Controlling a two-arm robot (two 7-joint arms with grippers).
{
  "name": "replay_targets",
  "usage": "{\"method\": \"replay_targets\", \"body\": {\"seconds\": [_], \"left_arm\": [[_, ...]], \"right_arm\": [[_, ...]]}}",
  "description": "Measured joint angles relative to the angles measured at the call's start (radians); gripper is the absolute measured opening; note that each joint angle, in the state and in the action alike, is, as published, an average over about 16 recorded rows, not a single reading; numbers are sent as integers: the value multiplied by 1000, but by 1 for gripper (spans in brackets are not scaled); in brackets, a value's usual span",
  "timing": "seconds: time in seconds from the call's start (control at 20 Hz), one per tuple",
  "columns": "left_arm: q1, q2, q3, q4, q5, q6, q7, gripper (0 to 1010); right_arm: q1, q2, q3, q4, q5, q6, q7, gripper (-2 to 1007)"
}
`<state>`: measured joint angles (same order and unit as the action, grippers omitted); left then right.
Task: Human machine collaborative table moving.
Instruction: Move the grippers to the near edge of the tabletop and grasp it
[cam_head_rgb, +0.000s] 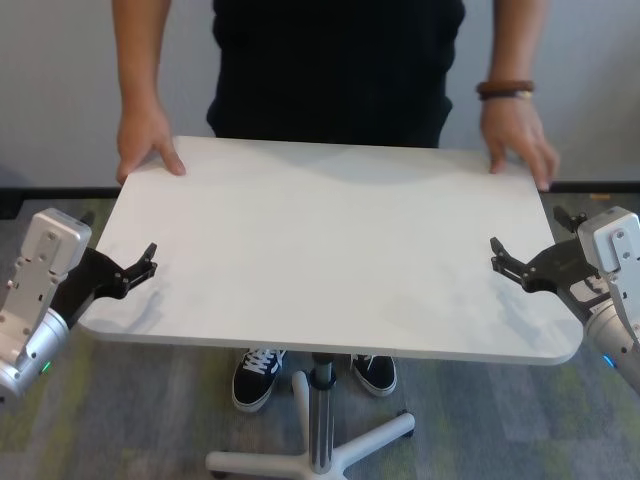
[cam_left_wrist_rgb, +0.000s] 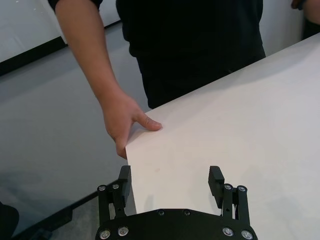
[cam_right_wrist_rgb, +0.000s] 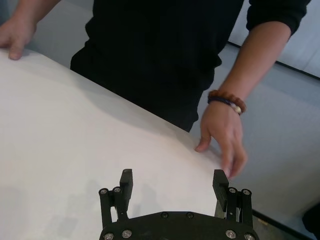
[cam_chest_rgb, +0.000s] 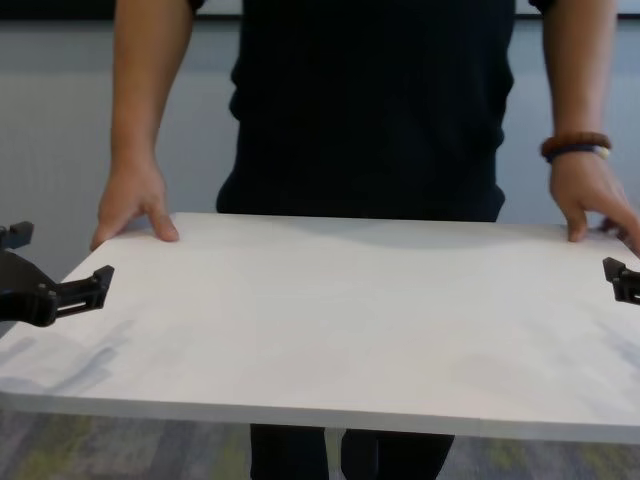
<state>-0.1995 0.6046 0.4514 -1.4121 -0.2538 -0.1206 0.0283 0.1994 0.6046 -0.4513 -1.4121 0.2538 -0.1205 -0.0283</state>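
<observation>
The white table (cam_chest_rgb: 340, 320) fills the lower part. Behind its far edge stands the human (cam_chest_rgb: 370, 110) in a black shirt, one hand at each far corner, thumbs on top. The left gripper (cam_chest_rgb: 60, 290) sits at the table's left side, jaws spread; the right gripper (cam_chest_rgb: 622, 280) shows at the table's right side.

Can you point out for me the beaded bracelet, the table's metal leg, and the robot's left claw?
Beaded bracelet (cam_right_wrist_rgb: 226, 101): right wrist view, on the brown beads at the person's wrist.
Table leg (cam_head_rgb: 320, 420): head view, on the silver pole below the top.
Left gripper (cam_head_rgb: 143, 265): head view, between its open black fingertips.
</observation>
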Motion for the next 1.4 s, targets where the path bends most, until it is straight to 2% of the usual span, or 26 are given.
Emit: {"method": "replay_targets", "body": {"seconds": [1.4], "left_arm": [[0,0,0,0,0,0,0,1001]], "right_arm": [[0,0,0,0,0,0,0,1005]]}}
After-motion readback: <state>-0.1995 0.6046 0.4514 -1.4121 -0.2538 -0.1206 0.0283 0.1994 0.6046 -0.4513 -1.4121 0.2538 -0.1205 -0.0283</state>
